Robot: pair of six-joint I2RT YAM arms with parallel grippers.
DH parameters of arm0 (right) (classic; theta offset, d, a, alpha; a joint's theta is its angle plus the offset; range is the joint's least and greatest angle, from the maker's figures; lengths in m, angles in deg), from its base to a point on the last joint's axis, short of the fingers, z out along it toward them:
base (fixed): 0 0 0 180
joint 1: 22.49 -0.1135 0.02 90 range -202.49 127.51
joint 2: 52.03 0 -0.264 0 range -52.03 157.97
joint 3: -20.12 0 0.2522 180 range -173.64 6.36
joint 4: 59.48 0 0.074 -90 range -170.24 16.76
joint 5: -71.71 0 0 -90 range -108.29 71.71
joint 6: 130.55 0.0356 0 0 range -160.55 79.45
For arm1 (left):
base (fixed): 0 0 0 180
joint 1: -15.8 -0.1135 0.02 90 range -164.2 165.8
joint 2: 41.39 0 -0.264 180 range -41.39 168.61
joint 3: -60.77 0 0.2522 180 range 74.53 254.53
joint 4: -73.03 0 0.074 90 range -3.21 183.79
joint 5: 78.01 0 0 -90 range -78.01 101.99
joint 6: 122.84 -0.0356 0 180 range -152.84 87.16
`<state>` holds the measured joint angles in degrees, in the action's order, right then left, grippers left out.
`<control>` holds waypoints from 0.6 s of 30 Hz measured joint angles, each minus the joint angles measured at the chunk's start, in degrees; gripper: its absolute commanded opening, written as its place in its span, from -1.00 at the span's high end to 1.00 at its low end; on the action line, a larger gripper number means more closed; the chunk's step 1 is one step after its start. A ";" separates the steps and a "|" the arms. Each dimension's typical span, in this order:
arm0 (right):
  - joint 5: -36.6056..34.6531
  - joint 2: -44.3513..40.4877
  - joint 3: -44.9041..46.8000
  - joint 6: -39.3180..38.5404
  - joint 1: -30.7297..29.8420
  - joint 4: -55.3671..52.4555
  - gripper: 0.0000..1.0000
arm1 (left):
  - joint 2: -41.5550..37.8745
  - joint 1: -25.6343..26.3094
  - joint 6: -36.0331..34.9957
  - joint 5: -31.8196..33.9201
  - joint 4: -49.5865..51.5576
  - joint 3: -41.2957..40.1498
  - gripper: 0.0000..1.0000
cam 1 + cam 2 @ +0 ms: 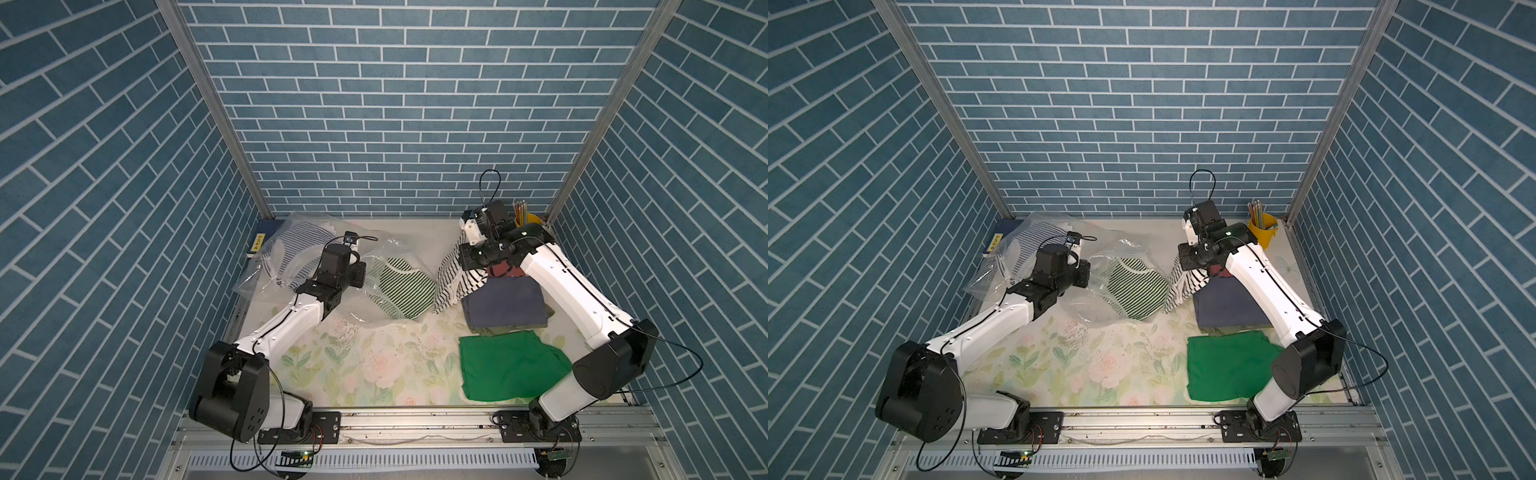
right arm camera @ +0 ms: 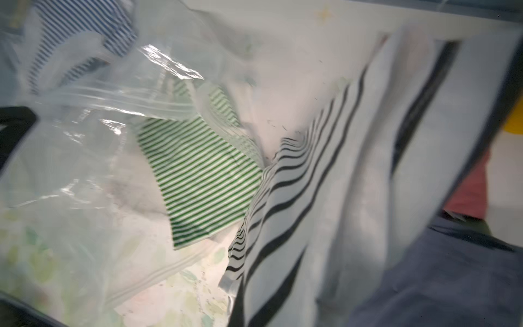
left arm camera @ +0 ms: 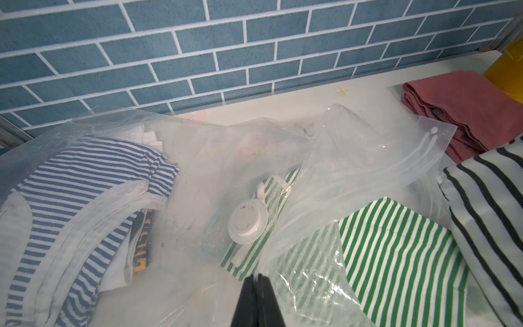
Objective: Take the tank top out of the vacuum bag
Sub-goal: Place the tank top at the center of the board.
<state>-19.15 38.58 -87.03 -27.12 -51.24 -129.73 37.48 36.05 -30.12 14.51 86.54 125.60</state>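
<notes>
The clear vacuum bag (image 1: 266,270) (image 3: 353,158) lies crumpled at the back left, its round white valve (image 3: 247,225) facing up. My left gripper (image 3: 258,279) is shut on a fold of the bag's film. A black-and-white striped tank top (image 1: 451,286) (image 2: 325,198) is outside the bag, hanging from my right gripper (image 1: 468,269), which is shut on its upper end; the fingers are hidden by the cloth. A green-striped garment (image 1: 399,286) (image 3: 396,240) lies half in the bag's mouth. A blue-striped garment (image 3: 70,184) sits deep inside.
A folded navy pile (image 1: 503,303) and a folded green cloth (image 1: 507,365) lie on the right of the floral table (image 1: 374,374). A maroon cloth (image 3: 467,113) and a yellow pencil cup (image 1: 1262,230) stand at the back right. A blue book (image 1: 264,237) lies under the bag.
</notes>
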 measured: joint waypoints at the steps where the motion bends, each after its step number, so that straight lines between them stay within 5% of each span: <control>1: -1.57 -0.50 1.03 -0.15 1.20 -1.09 1.00 | 0.00 0.00 0.02 -0.02 -0.02 0.00 1.00; 8: -7.72 -2.58 4.61 -0.90 9.53 -5.53 1.00 | 0.00 0.00 0.02 -0.04 0.00 0.00 1.00; 18: -3.67 -3.91 2.54 -4.50 9.75 -5.49 1.00 | 0.00 -0.02 0.02 -0.04 0.00 0.00 1.00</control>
<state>-22.82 34.67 -84.49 -31.62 -41.49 -135.21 37.48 36.02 -30.09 14.47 86.54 125.60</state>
